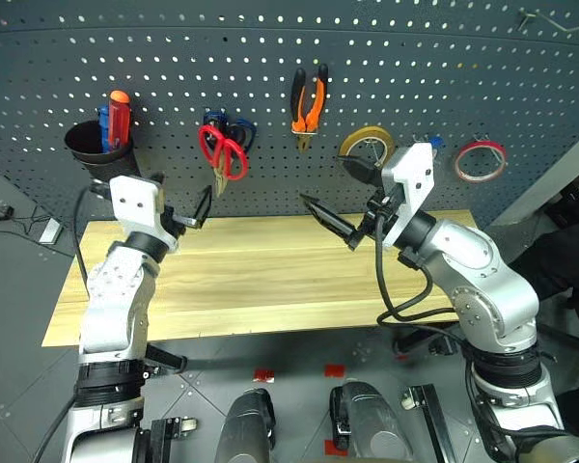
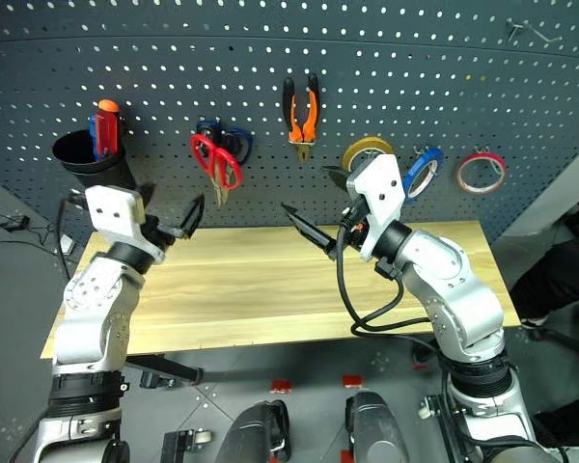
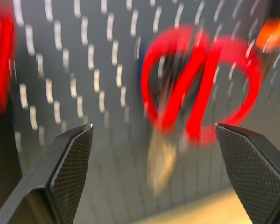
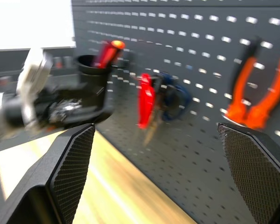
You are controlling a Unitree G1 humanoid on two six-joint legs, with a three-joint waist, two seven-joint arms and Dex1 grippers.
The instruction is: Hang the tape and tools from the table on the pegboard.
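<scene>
Tools and tape all appear to hang on the pegboard point(image 1: 270, 39) already, so we judge the hanging work to be at or near its end, with nothing left lying on the table point(image 1: 261, 280). Our left gripper point(image 1: 186, 214) stands just below and beside the red-handled scissors point(image 1: 222, 152), its jaws spread wide and empty; in the left wrist view the scissors' twin red loops sit between the two black fingers, apart from them. Our right gripper point(image 2: 320, 207) is likewise open and holds nothing, poised over the table's far edge near the yellow roll point(image 2: 367, 151). The orange-and-black pliers point(image 1: 308, 104) hang handles-up from a hook, and the blue tape point(image 2: 422, 171), a thin flat ring, hangs just beside the yellow roll, with the red-edged roll point(image 1: 480, 159) farther right. A screwdriver with a red handle point(image 1: 119, 118) stands in the black cup point(image 1: 96, 145) on the board. What remains, we think, calls only for drawing both arms back clear of the hooks without brushing the scissors. The board is matte dark grey metal with a regular grid of small holes; the tabletop is pale wood with long grain; the finger pads are black and finely cross-hatched.
</scene>
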